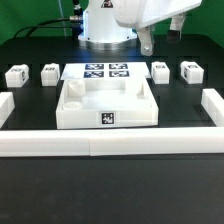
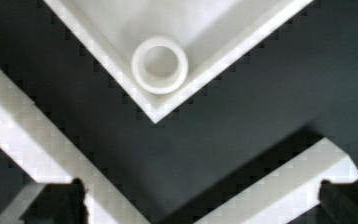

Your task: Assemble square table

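Gripper (image 2: 197, 205) open, empty, facing a slab (image 1: 108, 98) corner; an off-centre descent could clip the rim (image 1: 80, 115), shifting the slab.

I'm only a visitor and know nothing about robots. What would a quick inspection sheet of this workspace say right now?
Surface: black table, flat and dark.
Job's things: square table slab lies mid-table, rim up; four legs lie loose, two on each side of it, none fitted.
Clutter: nothing seen.
End effector: the end effector is open and holds nothing; the wrist view shows a slab corner hole beyond it.
Cables: black cables run to the robot base at the back left.
Surroundings: marker board behind the slab; white border bars along the front and sides; robot base at the back.
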You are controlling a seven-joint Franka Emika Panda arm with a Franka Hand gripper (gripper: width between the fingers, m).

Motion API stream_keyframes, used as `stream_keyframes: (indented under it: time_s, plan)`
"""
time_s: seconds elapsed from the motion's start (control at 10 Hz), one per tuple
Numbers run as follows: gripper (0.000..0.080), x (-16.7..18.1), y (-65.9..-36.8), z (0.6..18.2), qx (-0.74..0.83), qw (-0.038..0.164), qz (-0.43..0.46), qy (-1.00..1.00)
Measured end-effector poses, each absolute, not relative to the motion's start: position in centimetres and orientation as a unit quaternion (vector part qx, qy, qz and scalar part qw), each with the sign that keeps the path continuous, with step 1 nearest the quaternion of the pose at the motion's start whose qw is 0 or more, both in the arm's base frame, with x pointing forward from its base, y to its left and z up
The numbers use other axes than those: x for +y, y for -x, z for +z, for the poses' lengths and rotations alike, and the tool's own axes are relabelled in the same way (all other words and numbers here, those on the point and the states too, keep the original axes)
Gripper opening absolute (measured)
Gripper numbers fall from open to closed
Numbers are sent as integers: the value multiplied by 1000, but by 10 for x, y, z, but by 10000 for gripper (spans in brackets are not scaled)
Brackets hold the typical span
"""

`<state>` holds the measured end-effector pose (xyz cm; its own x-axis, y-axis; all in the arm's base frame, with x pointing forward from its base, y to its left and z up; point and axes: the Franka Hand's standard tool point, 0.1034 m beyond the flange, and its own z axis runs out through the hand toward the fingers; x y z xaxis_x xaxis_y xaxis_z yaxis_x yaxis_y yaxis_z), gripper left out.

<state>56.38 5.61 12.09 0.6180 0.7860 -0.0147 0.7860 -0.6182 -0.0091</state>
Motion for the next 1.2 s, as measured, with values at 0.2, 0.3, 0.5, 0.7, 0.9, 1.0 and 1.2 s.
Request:
stream_keyframes:
  time_s: [0.2, 0.3, 0.5, 0.7, 0.9, 1.0, 1.2]
  plan:
    - [651, 56, -564, 121, -437, 1, 9, 899]
    - [651, 56, -564, 121, -437, 1, 9, 899]
    - [651, 56, -564, 121, -437, 1, 9, 899]
    - [651, 56, -564, 121, -437, 1, 9, 899]
    - [651, 56, -564, 121, -437, 1, 9, 899]
    - [651, 56, -564, 121, -437, 1, 9, 899]
    - [651, 56, -564, 121, -437, 1, 9, 899]
